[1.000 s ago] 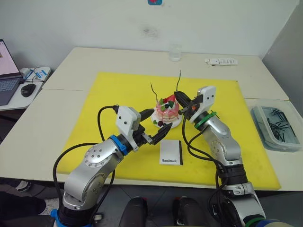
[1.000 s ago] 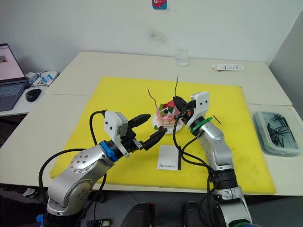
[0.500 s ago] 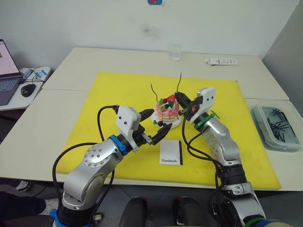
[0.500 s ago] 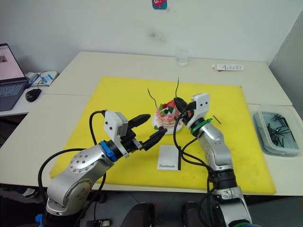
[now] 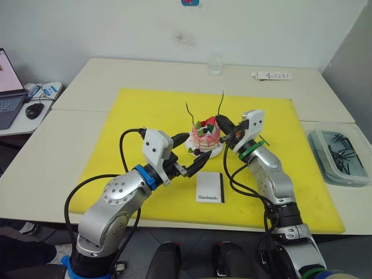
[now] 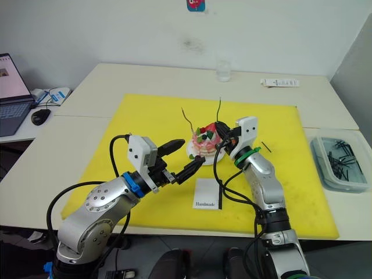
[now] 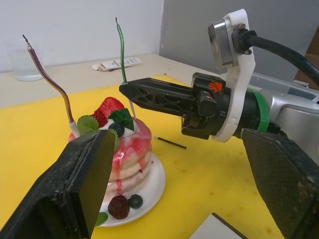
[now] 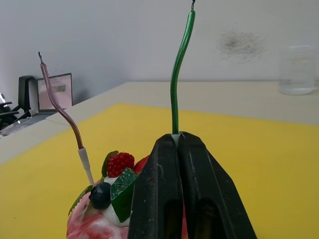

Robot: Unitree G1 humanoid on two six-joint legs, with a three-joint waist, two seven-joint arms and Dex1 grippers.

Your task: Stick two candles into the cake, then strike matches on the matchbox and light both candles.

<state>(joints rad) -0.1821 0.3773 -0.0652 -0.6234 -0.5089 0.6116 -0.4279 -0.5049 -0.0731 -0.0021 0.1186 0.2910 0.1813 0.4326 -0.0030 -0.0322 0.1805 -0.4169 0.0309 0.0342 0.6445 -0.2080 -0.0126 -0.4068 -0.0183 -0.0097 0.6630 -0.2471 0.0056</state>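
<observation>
The pink cake (image 5: 206,138) sits on a white plate (image 7: 149,191) on the yellow mat. A thin brownish candle (image 8: 65,113) stands stuck in its top. My right gripper (image 8: 174,138) is shut on the pale foot of a green candle (image 8: 179,69), held upright at the cake's right side, with its lower end reaching the top next to the strawberry (image 7: 106,108). My left gripper (image 5: 190,152) is open just in front of the cake, touching nothing. The matchbox (image 5: 210,187) lies flat nearer to me. One match (image 6: 265,147) lies on the mat right of the cake.
A clear tub (image 5: 340,156) of dark sticks stands off the mat at the right. At the table's back are a glass (image 5: 215,64) and a white packet (image 5: 272,75). A laptop (image 5: 8,87) and mouse (image 5: 35,110) are on the left.
My right gripper has sunk a little toward the cake, carrying the green candle with it. The left arm has stayed still.
</observation>
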